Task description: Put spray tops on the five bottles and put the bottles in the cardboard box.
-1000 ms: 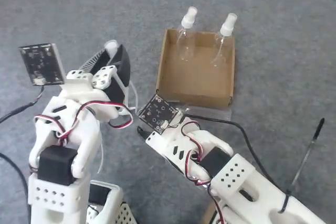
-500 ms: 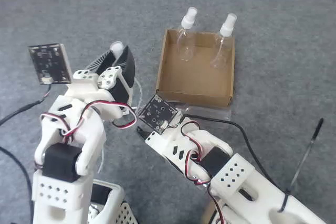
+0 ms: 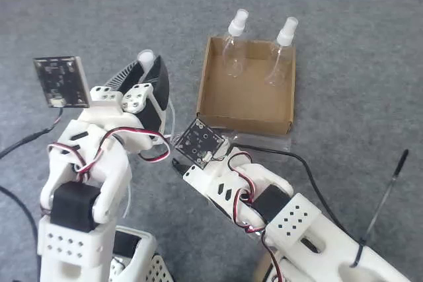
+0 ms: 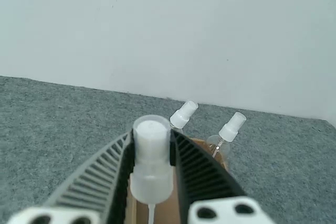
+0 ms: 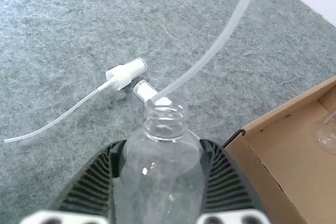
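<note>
My left gripper is shut on a white spray top, held above the carpet left of the cardboard box. Its thin tube slants down to the open neck of a clear bottle. My right gripper is shut on that bottle's body, near the box's front corner. Two bottles with spray tops lean at the far side of the box. Two loose spray tops lie on the carpet beyond the held bottle.
Grey carpet covers the table, with a white wall behind. A black strap lies at the right. The right arm's camera board sits just in front of the box. White arm bases stand along the near edge.
The left arm has shifted a little to the right, towards the box, with the spray top in its gripper. The right arm has kept still.
</note>
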